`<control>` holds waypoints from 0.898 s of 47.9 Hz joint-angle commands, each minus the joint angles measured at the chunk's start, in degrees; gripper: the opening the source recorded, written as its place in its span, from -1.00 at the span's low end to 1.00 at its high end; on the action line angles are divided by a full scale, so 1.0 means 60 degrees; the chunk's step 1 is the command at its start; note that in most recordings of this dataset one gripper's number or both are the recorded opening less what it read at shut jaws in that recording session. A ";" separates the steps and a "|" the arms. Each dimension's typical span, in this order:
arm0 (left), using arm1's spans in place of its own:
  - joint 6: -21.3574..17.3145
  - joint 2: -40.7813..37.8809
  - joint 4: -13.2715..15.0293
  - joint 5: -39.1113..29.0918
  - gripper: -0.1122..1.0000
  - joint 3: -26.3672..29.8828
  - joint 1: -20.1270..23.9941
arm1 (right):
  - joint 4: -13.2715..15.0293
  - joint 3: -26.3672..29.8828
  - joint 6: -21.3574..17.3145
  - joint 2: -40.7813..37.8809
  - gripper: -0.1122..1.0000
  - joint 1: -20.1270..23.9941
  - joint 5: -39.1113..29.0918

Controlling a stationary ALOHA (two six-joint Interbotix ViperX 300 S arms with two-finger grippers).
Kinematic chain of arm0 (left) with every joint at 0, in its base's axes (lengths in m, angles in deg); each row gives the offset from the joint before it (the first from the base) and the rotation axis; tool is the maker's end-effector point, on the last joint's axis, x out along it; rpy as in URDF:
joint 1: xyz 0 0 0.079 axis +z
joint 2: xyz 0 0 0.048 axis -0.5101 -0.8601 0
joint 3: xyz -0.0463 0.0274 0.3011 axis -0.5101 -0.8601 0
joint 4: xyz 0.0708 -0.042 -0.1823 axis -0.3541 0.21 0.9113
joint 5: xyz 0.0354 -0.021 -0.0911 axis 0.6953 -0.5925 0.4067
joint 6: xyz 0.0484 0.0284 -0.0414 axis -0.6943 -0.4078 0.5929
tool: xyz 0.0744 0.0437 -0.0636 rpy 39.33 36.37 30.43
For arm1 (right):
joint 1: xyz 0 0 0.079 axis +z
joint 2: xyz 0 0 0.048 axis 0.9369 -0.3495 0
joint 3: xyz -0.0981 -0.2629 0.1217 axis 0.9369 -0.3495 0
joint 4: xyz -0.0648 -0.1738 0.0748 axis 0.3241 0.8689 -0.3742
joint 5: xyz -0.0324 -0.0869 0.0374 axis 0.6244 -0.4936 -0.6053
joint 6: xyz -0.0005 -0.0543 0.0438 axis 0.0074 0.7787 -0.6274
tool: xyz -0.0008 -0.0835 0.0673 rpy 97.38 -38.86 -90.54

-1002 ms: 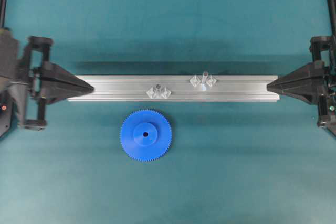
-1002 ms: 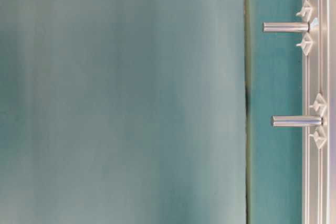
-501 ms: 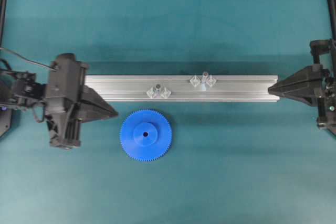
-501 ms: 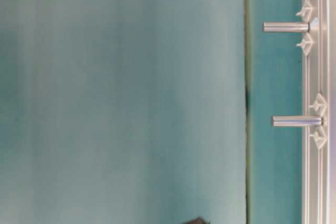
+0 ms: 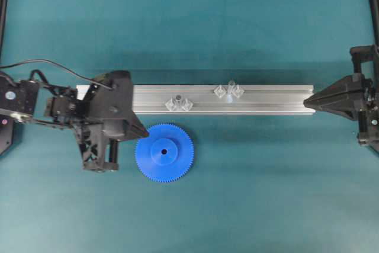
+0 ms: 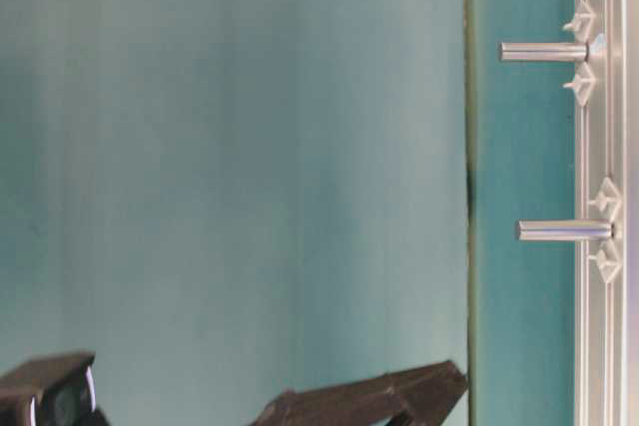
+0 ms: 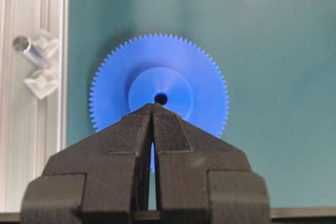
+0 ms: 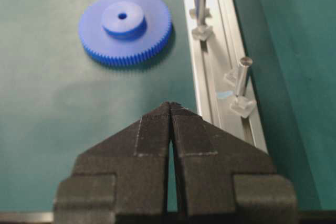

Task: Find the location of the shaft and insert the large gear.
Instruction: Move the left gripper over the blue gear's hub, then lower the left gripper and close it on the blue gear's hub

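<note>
step: reach for large gear (image 5: 164,152) | left gripper (image 5: 144,134) pressed together, empty, at gear's rim | advice: spread jaws before descending, pinch hub squarely | right gripper (image 5: 306,102) pressed together

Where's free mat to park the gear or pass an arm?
Free: mat beyond the rail, and mat in front of it from the large gear across to the right tool. Crowded: left tool beside the gear, and both pins on the rail.
</note>
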 commanded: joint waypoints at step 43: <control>-0.0088 -0.2432 -0.0029 -0.2051 -0.82 0.2461 -0.0103 | -0.0029 -0.0117 -0.0073 0.0220 -0.80 -0.0015 -0.0205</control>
